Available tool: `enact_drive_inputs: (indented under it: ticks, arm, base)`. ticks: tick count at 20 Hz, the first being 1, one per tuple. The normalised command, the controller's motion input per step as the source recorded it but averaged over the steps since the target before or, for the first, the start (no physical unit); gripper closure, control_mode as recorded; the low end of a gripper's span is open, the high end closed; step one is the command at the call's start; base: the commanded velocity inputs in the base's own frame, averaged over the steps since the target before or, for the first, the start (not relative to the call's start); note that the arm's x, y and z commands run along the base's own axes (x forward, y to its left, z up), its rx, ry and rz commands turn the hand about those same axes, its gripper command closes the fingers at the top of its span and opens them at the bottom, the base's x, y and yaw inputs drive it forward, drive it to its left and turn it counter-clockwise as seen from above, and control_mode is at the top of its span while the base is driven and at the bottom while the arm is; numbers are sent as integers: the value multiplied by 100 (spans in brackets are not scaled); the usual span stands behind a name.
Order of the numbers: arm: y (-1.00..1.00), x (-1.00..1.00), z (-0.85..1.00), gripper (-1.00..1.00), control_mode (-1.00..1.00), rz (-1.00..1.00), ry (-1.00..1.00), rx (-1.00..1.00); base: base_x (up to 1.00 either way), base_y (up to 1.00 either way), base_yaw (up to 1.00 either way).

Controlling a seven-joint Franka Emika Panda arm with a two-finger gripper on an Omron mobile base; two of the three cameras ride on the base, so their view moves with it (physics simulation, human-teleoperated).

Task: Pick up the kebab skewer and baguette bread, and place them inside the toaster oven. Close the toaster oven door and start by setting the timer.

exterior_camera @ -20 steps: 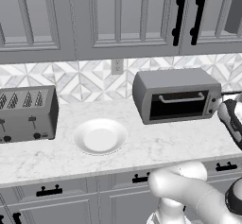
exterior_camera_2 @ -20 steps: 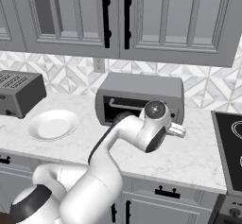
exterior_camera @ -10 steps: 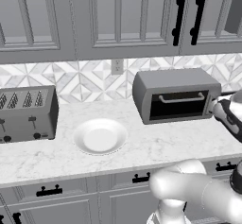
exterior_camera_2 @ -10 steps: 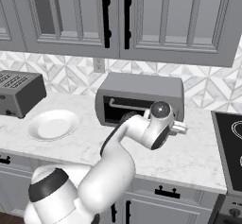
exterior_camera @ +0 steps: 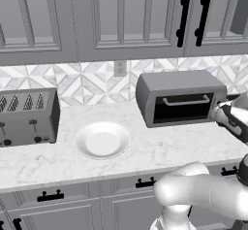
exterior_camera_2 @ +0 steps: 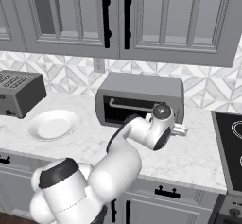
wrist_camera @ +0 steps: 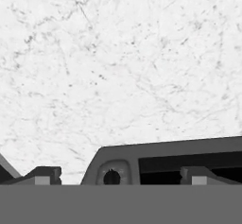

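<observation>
Marble counter (exterior_camera: 160, 149) — grey cabinets (exterior_camera: 121, 15) overhead

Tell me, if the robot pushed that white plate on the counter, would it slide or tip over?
The white plate would probably slide, not tip: it looks wide, shallow and flat on the counter. The marble surface looks smooth, so little would grip it. It seems to hold nothing, so it may move easily.
</observation>
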Motion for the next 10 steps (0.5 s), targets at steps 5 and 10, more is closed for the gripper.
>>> enact_drive_inputs:
  ticks: [5, 10]
  arm:
    - [-7, 15, -13, -100, -100, 3, -7, 0]
    - [-6, 5, 0, -100, -100, 3, -14, 0]
  base:
    - [0, 0, 0]
    - [0, 0, 0]
